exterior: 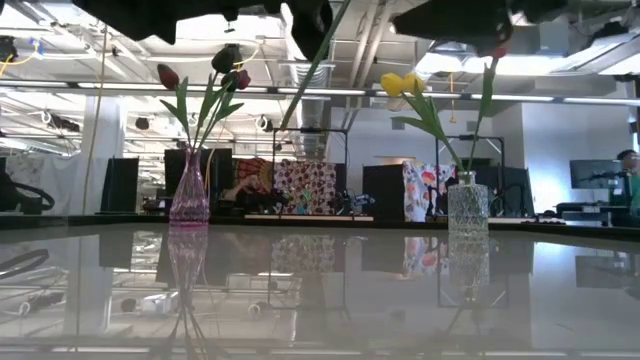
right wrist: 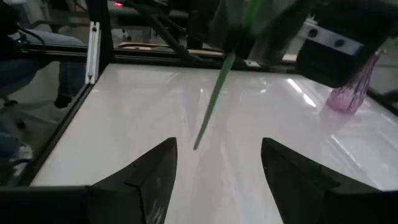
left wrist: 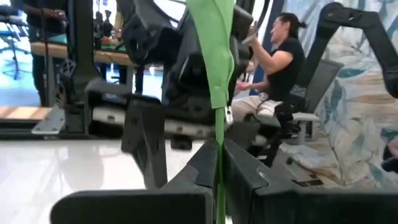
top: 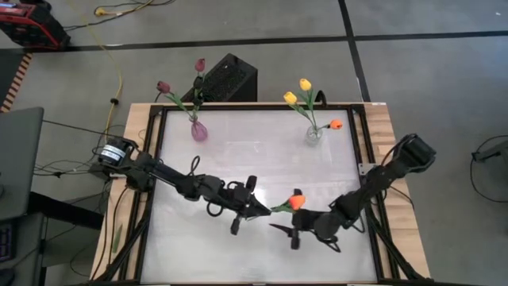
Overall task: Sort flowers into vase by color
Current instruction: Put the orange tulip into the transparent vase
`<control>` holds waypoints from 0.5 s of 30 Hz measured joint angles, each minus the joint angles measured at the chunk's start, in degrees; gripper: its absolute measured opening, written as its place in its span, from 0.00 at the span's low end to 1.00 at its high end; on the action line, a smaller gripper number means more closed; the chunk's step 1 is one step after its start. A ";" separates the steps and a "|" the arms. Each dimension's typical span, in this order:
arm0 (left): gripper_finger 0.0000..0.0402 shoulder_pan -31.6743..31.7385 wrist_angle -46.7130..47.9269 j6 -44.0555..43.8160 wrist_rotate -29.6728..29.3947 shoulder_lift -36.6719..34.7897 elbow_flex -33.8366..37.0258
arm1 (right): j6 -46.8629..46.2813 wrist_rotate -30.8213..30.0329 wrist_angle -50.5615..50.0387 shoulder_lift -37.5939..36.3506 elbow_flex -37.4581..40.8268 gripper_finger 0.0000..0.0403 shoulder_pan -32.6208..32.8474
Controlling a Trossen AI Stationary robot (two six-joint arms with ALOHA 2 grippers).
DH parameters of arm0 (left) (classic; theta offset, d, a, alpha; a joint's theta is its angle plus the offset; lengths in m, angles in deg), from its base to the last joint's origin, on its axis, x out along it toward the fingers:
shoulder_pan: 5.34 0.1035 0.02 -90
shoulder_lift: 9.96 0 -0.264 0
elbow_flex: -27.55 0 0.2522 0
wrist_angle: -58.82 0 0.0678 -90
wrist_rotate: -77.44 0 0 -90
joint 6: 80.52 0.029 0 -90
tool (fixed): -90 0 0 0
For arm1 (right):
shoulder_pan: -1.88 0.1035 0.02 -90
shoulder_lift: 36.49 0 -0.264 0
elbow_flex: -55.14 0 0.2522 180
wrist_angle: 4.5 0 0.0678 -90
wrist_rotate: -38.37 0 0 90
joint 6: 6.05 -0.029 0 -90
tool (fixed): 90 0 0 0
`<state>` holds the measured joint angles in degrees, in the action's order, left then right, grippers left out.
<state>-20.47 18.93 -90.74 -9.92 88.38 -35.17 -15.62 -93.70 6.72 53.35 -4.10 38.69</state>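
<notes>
Desk (top: 254, 238) fills the frame's centre in the high view. Pink vase (top: 199, 131), upper left, holds maroon flowers (top: 163, 86); clear vase (top: 314, 133), upper right, holds yellow ones (top: 305, 84). Lower centre, left tool (top: 259, 210) is clamped on an orange-red tulip (top: 296, 202); right tool (top: 290, 232), just beside, gapes wide, empty.

Bright, even overhead light — ceiling strips (exterior: 300, 92) show in low view. White table (top: 238, 159) throws soft glare patches and mirrors pink vase (exterior: 189, 190) and clear vase (exterior: 467, 207). Shadows faint. Wrist views blurred up close — green stem (left wrist: 219, 93) and dark fingers (right wrist: 155, 171) out of focus.
</notes>
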 joint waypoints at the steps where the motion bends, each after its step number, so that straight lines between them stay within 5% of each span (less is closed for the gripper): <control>1: 0.00 0.00 0.11 0.45 -0.26 0.00 -0.24 | 1.11 0.15 1.41 0.76 0.00 0.65 -0.52; 8: 0.00 0.04 0.38 1.84 -2.47 -0.21 -0.90 | 9.75 7.14 12.89 3.14 0.00 0.65 -3.52; 15: 0.00 0.02 0.54 2.01 -3.97 -0.30 -0.90 | 12.25 12.03 14.19 1.24 0.00 0.65 -5.45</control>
<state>-20.45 19.46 -88.74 -13.88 88.08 -36.08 -3.37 -81.67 20.91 54.59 -4.10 33.24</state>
